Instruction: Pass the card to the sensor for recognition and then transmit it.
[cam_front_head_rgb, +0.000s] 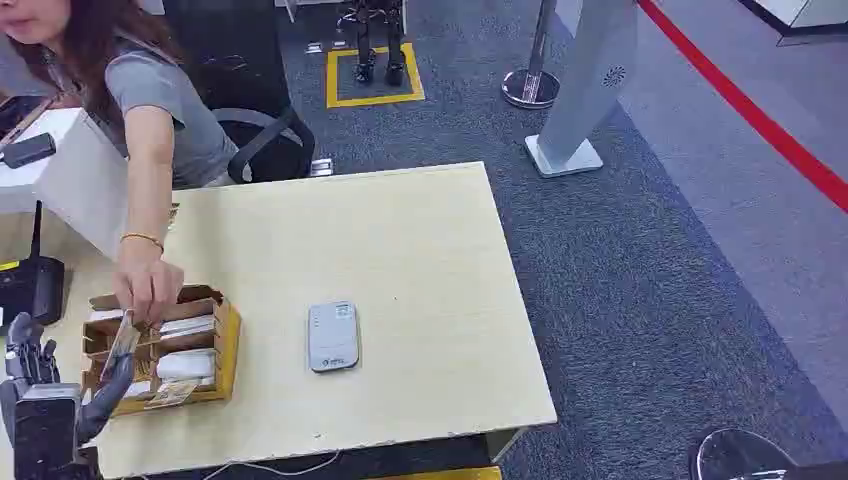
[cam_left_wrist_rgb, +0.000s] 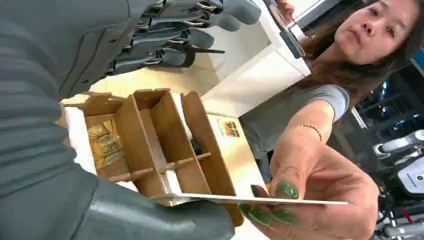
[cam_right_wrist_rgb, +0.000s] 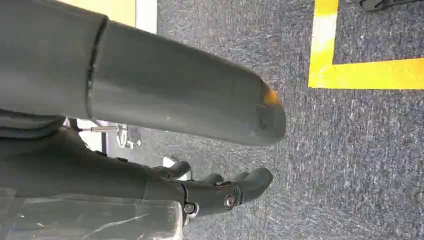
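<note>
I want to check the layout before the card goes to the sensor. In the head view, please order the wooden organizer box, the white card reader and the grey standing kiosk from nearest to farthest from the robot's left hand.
1. Wooden organizer box: directly beside the left hand, at the table's near left.
2. White card reader: on the table, further right.
3. Grey standing kiosk: on the carpet beyond the table, far right.

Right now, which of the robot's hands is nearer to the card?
The left. The left hand touches the card, which a person's hand also pinches, above the wooden box. The right hand hangs over the carpet, away from the table.
</note>
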